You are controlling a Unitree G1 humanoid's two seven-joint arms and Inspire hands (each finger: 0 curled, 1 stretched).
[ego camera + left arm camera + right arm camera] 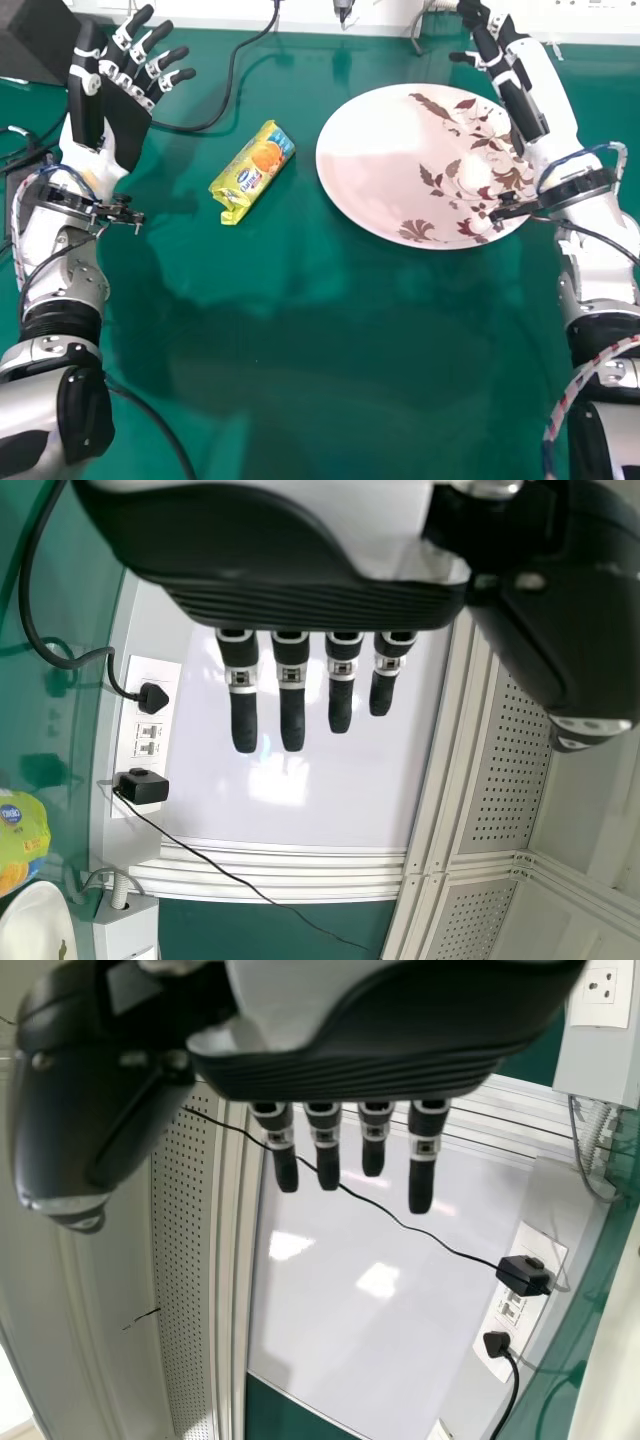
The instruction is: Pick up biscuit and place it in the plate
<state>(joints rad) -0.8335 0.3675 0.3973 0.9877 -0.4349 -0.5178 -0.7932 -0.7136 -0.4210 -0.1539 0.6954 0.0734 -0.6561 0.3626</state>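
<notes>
biscuit (253, 171) lies unheld on the tabletop (330, 400), at the plate's (365, 150) nine o'clock; left robot hand (127, 122) and right robot hand (522, 106) both open. picking-up seems due: left should reach toward four o'clock, then grasp.

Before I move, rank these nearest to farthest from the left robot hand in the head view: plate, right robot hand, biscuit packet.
From the left robot hand:
1. Biscuit packet, to its right.
2. Plate, farther right, beyond the packet.
3. Right robot hand, farthest right, seen against the plate's right edge.
</notes>
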